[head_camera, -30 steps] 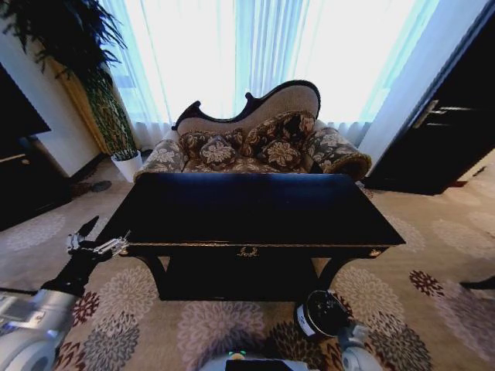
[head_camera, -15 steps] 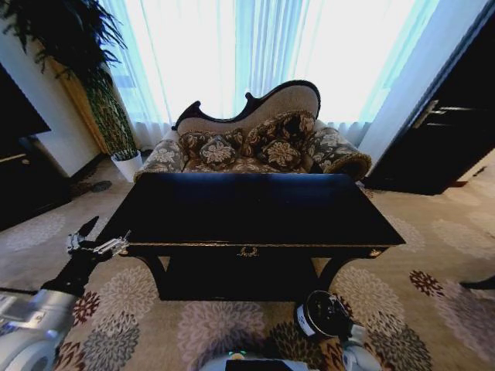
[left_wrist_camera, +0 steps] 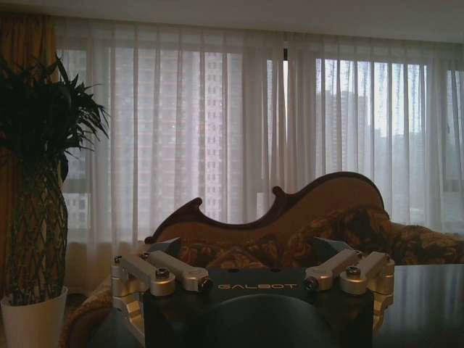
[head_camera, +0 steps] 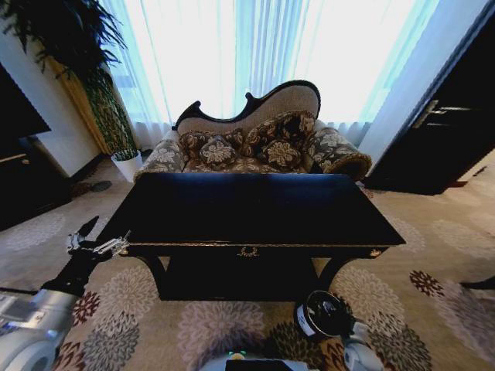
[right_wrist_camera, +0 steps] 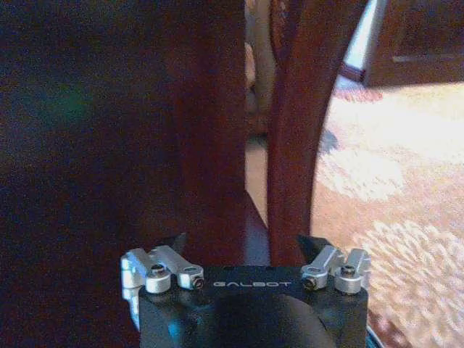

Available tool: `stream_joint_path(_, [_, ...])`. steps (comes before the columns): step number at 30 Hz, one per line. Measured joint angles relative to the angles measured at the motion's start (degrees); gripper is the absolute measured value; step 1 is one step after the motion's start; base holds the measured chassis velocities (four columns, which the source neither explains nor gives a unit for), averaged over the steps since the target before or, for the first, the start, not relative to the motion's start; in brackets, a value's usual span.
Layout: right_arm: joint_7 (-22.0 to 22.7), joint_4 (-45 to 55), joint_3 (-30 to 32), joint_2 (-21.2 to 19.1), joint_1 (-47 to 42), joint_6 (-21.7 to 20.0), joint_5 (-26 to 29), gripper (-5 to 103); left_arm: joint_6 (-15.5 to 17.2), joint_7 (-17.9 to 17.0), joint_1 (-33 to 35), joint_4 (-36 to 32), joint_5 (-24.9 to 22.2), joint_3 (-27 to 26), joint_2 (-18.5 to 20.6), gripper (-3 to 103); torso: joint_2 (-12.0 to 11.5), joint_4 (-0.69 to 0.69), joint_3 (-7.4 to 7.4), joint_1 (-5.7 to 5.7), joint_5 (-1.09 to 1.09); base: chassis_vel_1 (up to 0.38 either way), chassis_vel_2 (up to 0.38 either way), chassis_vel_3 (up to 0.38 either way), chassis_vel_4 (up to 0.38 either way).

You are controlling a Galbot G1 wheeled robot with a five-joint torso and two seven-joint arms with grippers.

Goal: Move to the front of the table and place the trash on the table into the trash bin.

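Both grippers' fingers spread, empty: left gripper (head_camera: pixel 99 246) beside table (head_camera: pixel 255 209).

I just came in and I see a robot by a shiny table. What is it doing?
The robot stands in front of the large glossy black table with gold trim. No trash can be seen on its top. The small dark round trash bin sits on the flowered carpet near the robot's base. The left gripper hovers open and empty beside the table's left front corner. The right gripper is low, open and empty, facing a curved table leg.
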Motion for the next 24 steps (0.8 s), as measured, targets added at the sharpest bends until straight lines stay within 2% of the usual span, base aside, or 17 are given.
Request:
stream_joint_path(1, [-0.2, 0.8, 0.2, 0.1, -0.4, 0.4, -0.1, 84, 0.0, 0.0, 0.0, 0.0, 0.0, 0.0, 0.0, 100, 0.0, 0.00, 0.00, 0.00, 0.00, 0.000, 0.000, 0.000, 0.000])
stream_joint_path(2, [-1.2, 3.0, 0.8, 0.6, -1.9, 1.9, -0.2, 95, 0.0, 0.0, 0.0, 0.0, 0.0, 0.0, 0.0, 100, 0.0, 0.01, 0.00, 0.00, -0.01, 0.000, 0.000, 0.000, 0.000])
stream_joint_path(3, [-1.7, 4.5, 1.2, 0.9, -2.9, 2.6, -0.2, 98, 0.0, 0.0, 0.0, 0.0, 0.0, 0.0, 0.0, 100, 0.0, 0.01, 0.00, 0.00, 0.00, 0.000, 0.000, 0.000, 0.000])
stream_joint_path(11, [-3.7, 9.3, 4.0, 1.3, -8.2, 7.3, 0.4, 100, 0.0, 0.0, 0.0, 0.0, 0.0, 0.0, 0.0, 100, 0.0, 0.01, 0.00, 0.00, -0.01, 0.000, 0.000, 0.000, 0.000])
stream_joint_path(15, [-8.2, 14.4, 7.2, 2.4, -13.1, 12.1, 1.5, 100, 0.0, 0.0, 0.0, 0.0, 0.0, 0.0, 0.0, 100, 0.0, -0.01, 0.00, 0.00, 0.00, 0.000, 0.000, 0.000, 0.000])
stream_joint_path(16, [-8.2, 14.4, 7.2, 2.4, -13.1, 12.1, 1.5, 100, 0.0, 0.0, 0.0, 0.0, 0.0, 0.0, 0.0, 100, 0.0, -0.01, 0.00, 0.00, 0.00, 0.000, 0.000, 0.000, 0.000])
stream_joint_path(20, [-10.9, 23.4, 11.4, 5.0, -16.8, 15.6, -0.3, 100, 0.0, 0.0, 0.0, 0.0, 0.0, 0.0, 0.0, 100, 0.0, 0.00, -0.01, 0.00, -0.02, 0.000, 0.000, 0.000, 0.000])
stream_joint_path(24, [-11.5, 28.1, 14.6, 5.5, -18.6, 16.7, -1.5, 100, 0.0, 0.0, 0.0, 0.0, 0.0, 0.0, 0.0, 100, 0.0, 0.01, -0.01, 0.00, -0.01, 0.000, 0.000, 0.000, 0.000])
